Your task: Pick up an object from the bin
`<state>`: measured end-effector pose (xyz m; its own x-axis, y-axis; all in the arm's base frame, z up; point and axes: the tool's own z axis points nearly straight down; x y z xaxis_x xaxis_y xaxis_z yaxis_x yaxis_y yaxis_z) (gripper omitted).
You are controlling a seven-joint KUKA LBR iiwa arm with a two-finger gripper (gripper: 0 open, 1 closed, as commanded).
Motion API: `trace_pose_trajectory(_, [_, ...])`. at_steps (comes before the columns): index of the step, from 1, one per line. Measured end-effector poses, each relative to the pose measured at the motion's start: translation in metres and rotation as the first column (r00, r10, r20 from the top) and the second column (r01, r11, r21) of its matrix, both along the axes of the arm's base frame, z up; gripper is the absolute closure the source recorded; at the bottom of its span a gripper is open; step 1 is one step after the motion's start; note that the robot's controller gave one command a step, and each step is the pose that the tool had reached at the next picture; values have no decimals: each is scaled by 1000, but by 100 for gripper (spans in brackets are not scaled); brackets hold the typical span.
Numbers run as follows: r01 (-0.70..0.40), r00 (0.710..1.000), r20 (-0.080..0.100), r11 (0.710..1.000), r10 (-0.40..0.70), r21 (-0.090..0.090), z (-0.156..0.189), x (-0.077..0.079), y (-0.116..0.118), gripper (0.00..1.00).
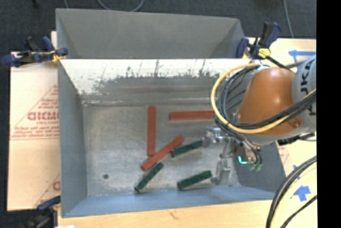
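We see a gray bin (70,136) with six little sticks lying flat on its floor. Three are red and three are dark green. The arm (269,100) comes in from the right, with a round orange cover and yellow and black cables on it. The gripper (225,174) hangs low in the near right corner of the bin. We cannot tell if it is wide or narrow.

Its tip is just beside the right end of a dark green stick (195,180) near the front wall. We cannot tell if they touch. A second green stick (186,148) lies a bit further back, left of the gripper. A third green stick (148,177) lies more to the left. A slanted red stick (162,153) lies between those two. A long red stick (152,130) points toward the back wall. A flat red stick (192,114) lies sideways further back, and its right end goes under the arm.
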<state>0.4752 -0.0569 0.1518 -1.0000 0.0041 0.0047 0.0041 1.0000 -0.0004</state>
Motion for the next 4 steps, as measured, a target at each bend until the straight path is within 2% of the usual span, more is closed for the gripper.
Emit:
trace_pose_trajectory(1, [-55, 998, 18, 998, 55, -2, -82, 13, -7, 0])
trace_pose_trajectory(2, [-59, 998, 12, 998, 59, -2, -81, 12, -7, 100])
trace_pose_trajectory(3, [-24, 1000, 13, 1000, 24, -2, -9, 3, -17, 100])
trace_pose_trajectory(4, [-26, 1000, 11, 1000, 26, -1, -5, 25, -15, 100])
